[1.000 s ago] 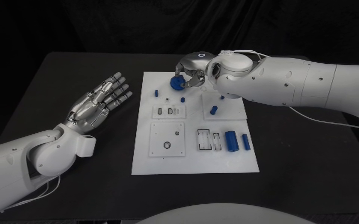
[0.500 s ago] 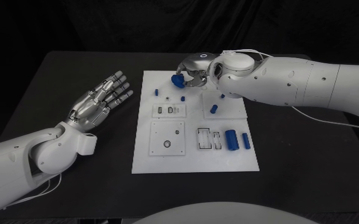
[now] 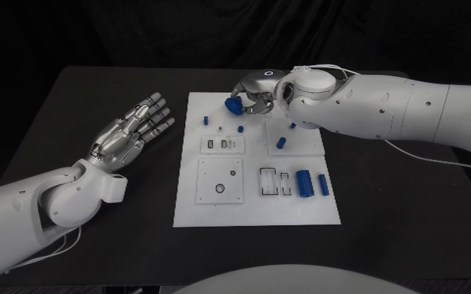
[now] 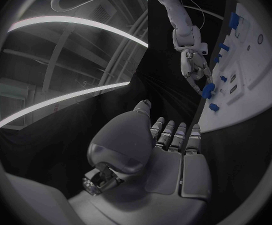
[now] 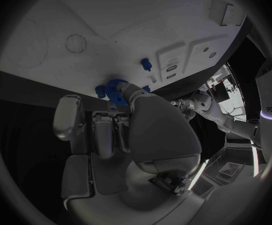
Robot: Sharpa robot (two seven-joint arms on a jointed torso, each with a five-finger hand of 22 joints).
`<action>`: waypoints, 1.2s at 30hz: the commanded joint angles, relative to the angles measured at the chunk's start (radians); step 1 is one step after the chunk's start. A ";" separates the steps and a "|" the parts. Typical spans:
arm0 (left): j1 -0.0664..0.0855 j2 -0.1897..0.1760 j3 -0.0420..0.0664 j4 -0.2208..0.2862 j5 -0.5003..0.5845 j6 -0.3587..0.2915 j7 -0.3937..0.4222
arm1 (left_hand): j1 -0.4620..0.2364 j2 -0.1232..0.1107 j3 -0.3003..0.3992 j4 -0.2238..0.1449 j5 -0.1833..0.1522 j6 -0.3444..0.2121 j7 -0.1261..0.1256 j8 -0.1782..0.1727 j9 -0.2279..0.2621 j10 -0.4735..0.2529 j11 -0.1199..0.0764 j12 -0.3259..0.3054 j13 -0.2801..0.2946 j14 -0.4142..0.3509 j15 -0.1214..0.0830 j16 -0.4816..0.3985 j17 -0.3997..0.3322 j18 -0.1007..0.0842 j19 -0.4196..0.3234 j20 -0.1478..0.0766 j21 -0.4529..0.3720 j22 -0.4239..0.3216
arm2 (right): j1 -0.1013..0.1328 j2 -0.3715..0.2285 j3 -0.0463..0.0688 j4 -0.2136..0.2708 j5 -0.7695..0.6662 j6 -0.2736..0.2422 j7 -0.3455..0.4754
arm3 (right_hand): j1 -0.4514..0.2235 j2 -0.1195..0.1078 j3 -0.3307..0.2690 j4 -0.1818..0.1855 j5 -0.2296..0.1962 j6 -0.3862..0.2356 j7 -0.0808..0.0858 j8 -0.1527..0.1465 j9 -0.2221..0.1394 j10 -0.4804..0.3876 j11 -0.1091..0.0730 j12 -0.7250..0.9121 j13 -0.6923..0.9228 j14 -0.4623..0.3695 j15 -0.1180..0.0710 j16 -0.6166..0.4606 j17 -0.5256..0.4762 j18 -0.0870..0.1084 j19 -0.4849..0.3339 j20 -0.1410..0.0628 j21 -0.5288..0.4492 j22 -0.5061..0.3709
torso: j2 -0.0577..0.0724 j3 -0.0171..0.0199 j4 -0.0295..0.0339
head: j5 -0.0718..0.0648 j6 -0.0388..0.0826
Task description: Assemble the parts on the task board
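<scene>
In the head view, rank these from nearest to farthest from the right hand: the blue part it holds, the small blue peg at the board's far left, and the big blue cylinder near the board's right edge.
1. Blue gear-like part: held in the right hand, above the task board's far edge.
2. Small blue peg: on the board's far left, a little nearer the robot than the hand.
3. Big blue cylinder: on the board's right side, well toward the robot.

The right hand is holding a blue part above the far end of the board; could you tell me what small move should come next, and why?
Probably lower it slowly toward the task board. The right hand grips the blue gear-like part above the board's far end, and the left hand lies open beside the board.
</scene>
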 commanded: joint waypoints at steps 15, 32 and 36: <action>-0.002 0.002 0.001 -0.003 0.005 0.015 0.028 | 0.001 0.000 0.009 0.001 0.004 -0.006 0.000 0.002 0.001 -0.004 -0.003 0.003 0.001 0.002 0.008 0.006 0.002 -0.014 -0.001 0.006 0.004 0.001 | -0.007 -0.008 -0.002 0.010 -0.006 -0.020 0.026 | 0.004 -0.005 0.013 -0.004 -0.004 0.028 -0.014 0.001 -0.007 0.057 -0.018 -0.005 0.220 0.085 -0.018 -0.009 0.231 0.018 0.000 -0.014 -0.012 0.048 | -0.001 -0.0003 0.0002 | 0.004 -0.003; -0.003 0.004 0.001 -0.006 0.005 0.019 0.023 | 0.000 0.000 0.012 0.000 0.005 -0.006 0.001 0.002 0.001 -0.007 -0.005 0.001 0.000 0.002 0.008 0.006 0.002 -0.015 -0.001 0.005 0.004 0.001 | -0.009 -0.018 -0.002 0.020 -0.006 -0.024 0.022 | 0.015 -0.012 0.024 -0.021 -0.005 0.081 0.009 0.013 -0.006 0.052 -0.006 -0.008 0.215 0.080 -0.013 -0.018 0.223 0.020 -0.006 -0.014 -0.029 0.044 | 0.000 -0.0004 0.0002 | 0.004 -0.005; -0.004 0.003 0.001 -0.007 0.005 0.019 0.021 | 0.000 0.000 0.012 0.000 0.005 -0.006 0.001 0.002 0.001 -0.007 -0.005 0.001 0.000 0.002 0.008 0.006 0.002 -0.015 -0.001 0.005 0.004 0.001 | -0.009 -0.021 -0.002 0.021 -0.006 -0.019 0.020 | 0.016 -0.015 0.025 -0.023 -0.008 0.075 0.011 0.008 -0.008 0.044 -0.003 -0.012 0.208 0.077 -0.010 -0.023 0.218 0.022 -0.012 -0.012 -0.040 0.039 | 0.000 -0.0007 0.0000 | 0.005 -0.006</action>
